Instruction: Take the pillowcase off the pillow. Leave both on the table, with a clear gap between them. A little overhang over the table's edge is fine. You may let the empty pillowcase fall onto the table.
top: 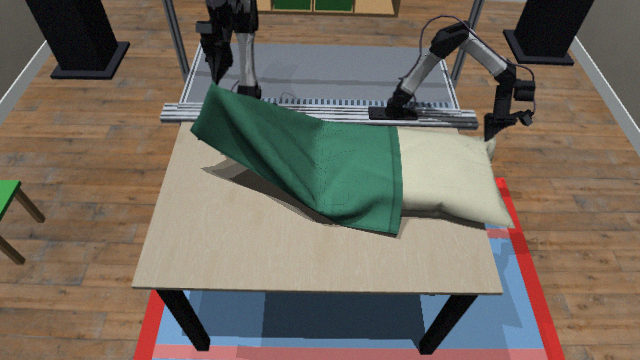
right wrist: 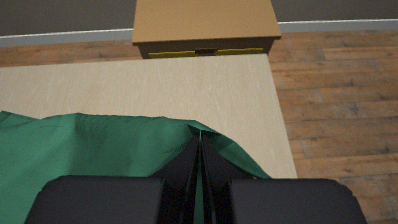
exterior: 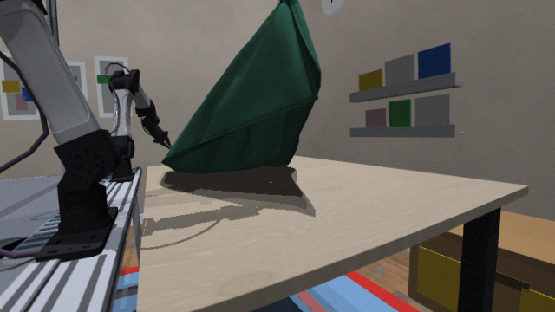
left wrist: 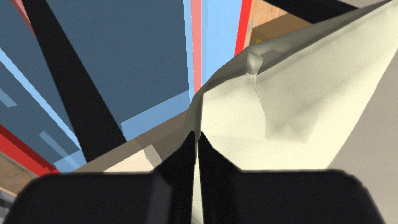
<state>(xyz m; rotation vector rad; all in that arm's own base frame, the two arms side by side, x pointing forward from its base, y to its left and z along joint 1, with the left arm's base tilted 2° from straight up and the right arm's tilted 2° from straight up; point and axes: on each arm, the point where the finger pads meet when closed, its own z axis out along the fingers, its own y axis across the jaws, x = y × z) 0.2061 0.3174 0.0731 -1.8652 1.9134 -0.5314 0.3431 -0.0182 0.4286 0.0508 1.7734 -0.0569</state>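
Right end effector (top: 215, 82) (right wrist: 200, 137) points down, pinching the raised green pillowcase (top: 300, 155) (exterior: 256, 100) (right wrist: 115, 145).

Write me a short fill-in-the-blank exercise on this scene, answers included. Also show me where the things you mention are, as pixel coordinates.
The left pincer (top: 487, 138) (exterior: 170, 146) (left wrist: 196, 134) is shut on the cream-colored ____.
The right pincer (top: 215, 83) (right wrist: 200, 136) holds up one end of the ____.
The pillowcase (top: 355, 170) (exterior: 260, 95) (right wrist: 115, 145) is colored ____.
The pillow (top: 445, 170) (left wrist: 300, 110) is partly ____ the pillowcase.

Missing words: pillow; pillowcase; green; inside.

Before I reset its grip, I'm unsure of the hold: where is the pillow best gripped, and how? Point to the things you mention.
Probably by the bunched corner of the pillow (top: 445, 170) (left wrist: 300, 110), coming from above at its outer end: that end protrudes bare from the pillowcase (top: 360, 170) (exterior: 251, 100) (right wrist: 110, 145), and the corner is narrow enough to pinch.
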